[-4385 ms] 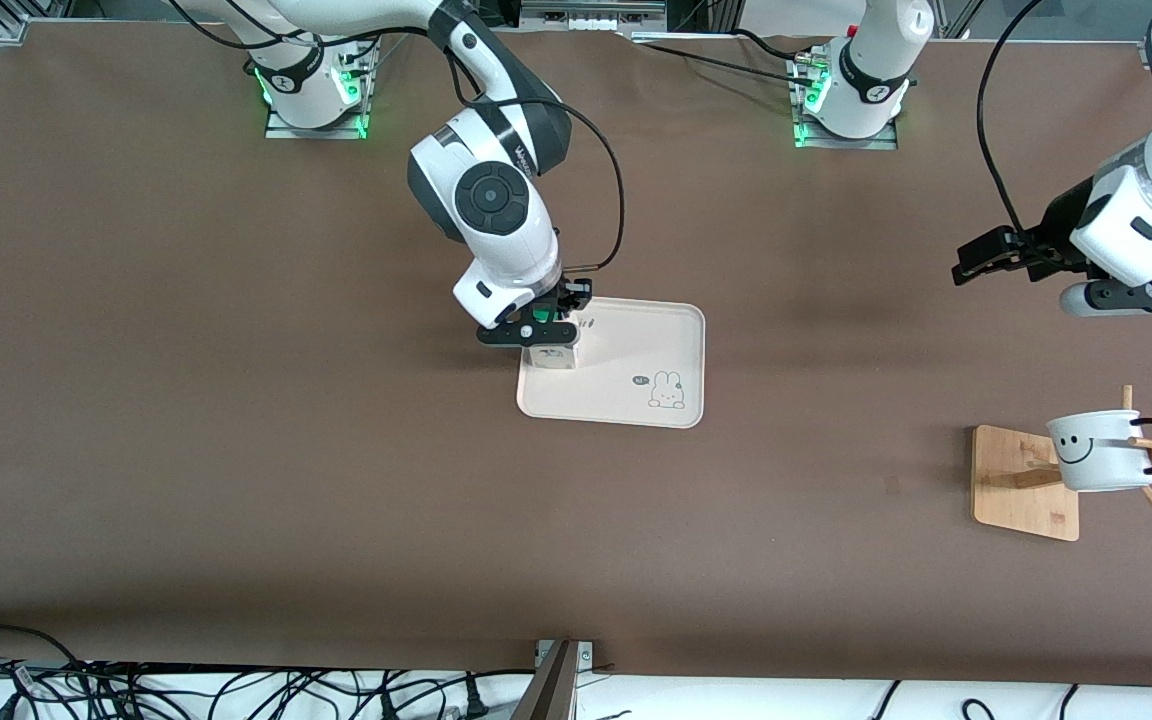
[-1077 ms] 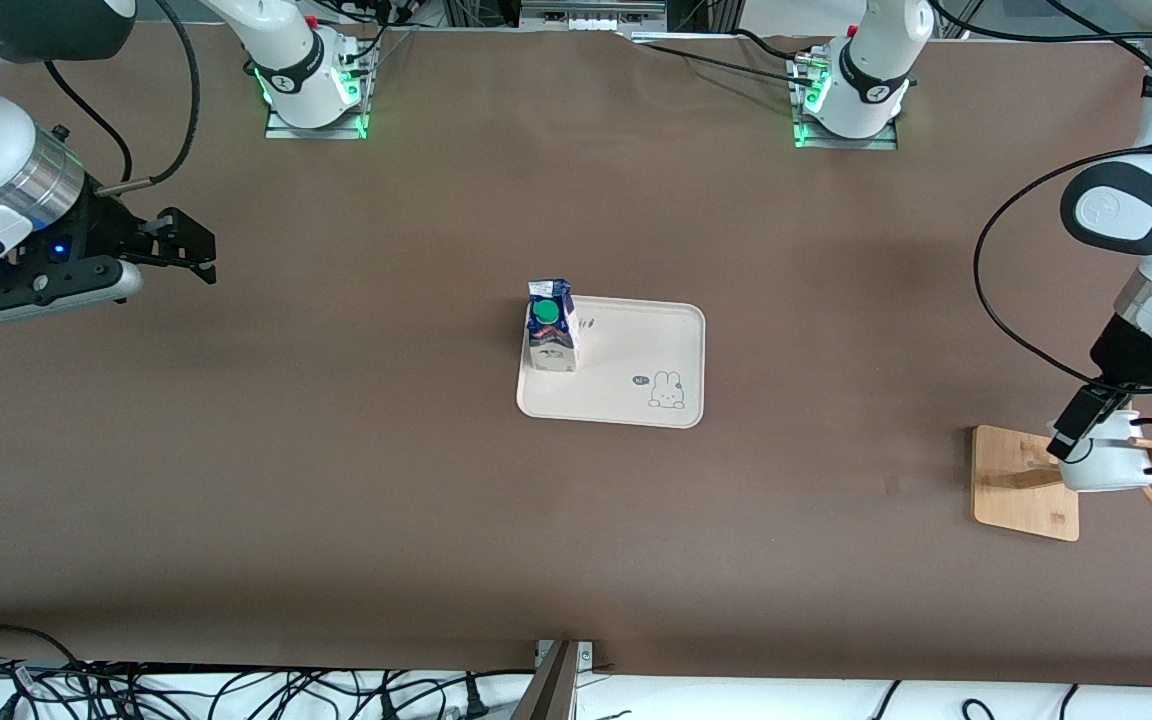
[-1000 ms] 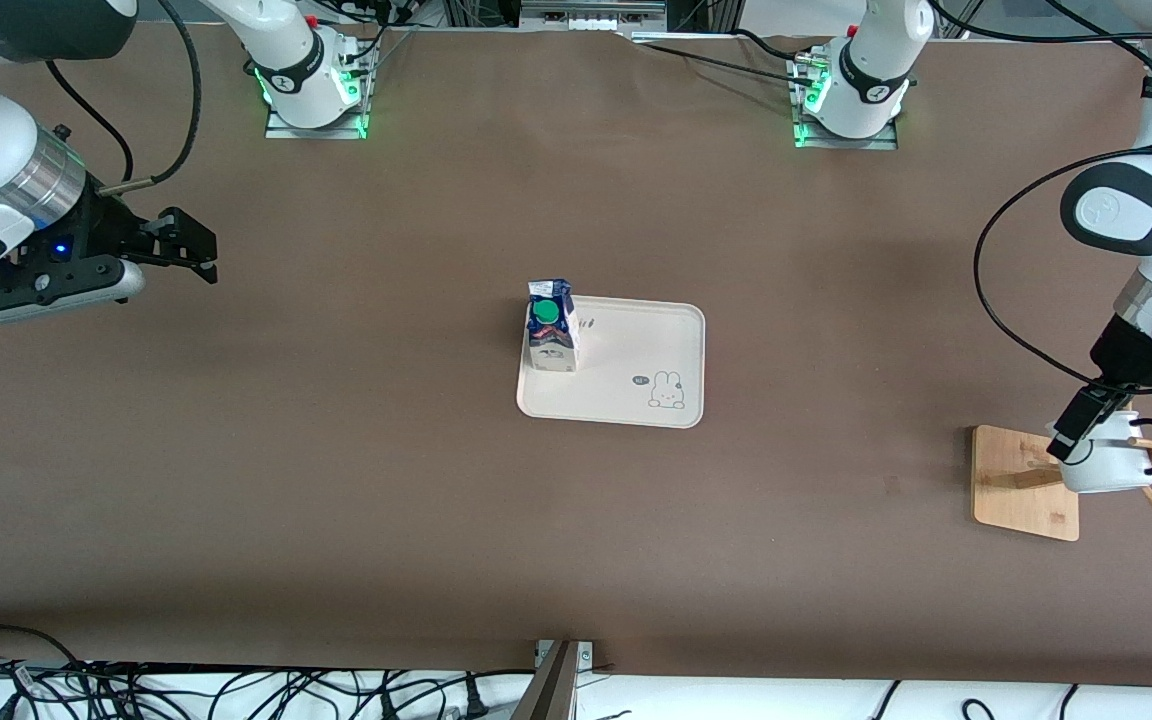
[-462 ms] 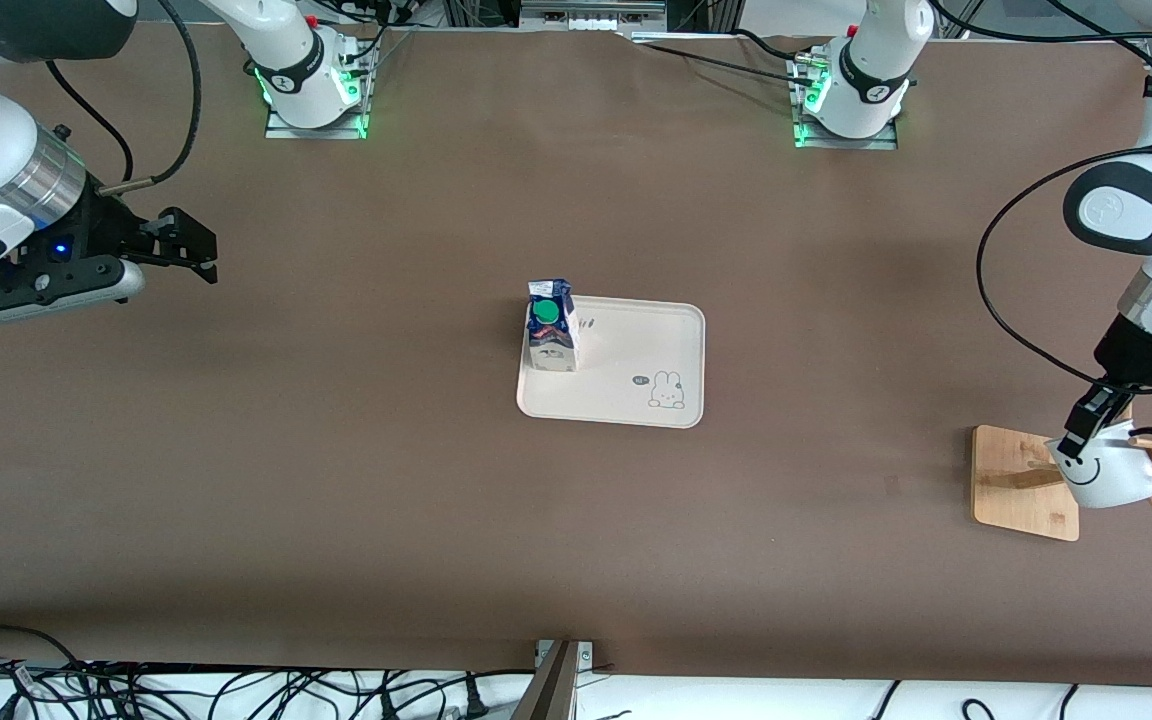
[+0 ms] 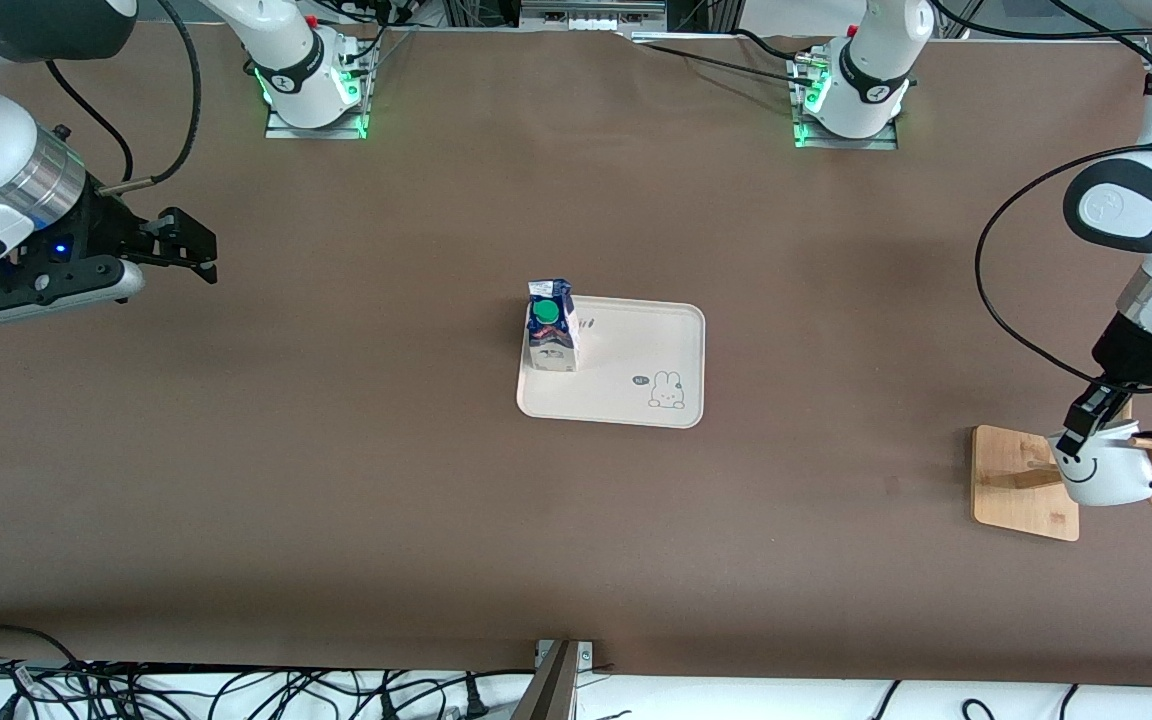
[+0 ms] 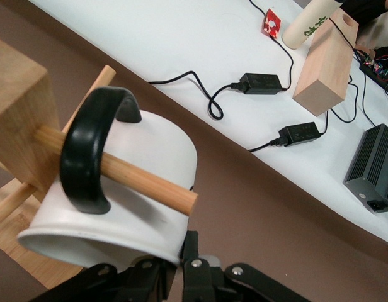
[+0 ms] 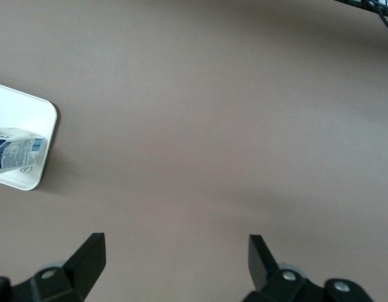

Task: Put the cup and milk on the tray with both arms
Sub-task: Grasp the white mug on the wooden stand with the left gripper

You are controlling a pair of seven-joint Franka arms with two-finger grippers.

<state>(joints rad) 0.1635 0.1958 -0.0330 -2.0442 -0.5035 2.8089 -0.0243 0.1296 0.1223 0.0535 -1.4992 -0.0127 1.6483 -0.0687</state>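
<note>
While the right arm just waits off at its own end of the table, here's how it all sits:

left gripper (image 5: 1079,432): down at the cup's rim, clamped on the rim wall, one finger (image 5: 1086,415) showing on the outside. From the left wrist view you can see the rim wedged right at the fingers (image 6: 194,277).

cup (image 5: 1101,478): white mug with the smiley, lying on its side on the wooden rack, near the table edge at the left arm's end. Its black handle (image 6: 87,151) is threaded onto a wooden peg (image 6: 150,185), so it hangs there with the gripper on it.

rack (image 5: 1021,482): wooden base with pegs, sitting flat on the table, well apart from the tray.

milk (image 5: 549,325): standing upright on the tray, tucked into the corner farther from the front camera on the right arm's side, green cap up.

tray (image 5: 636,350): cream one with the bunny, flat around the middle of the table; rest of it is bare.

right gripper (image 5: 186,245): hanging over bare table near the edge at the right arm's end, fingers spread wide, nothing between them. Right wrist view shows just tabletop plus a tray corner (image 7: 30,179) with the carton.
</note>
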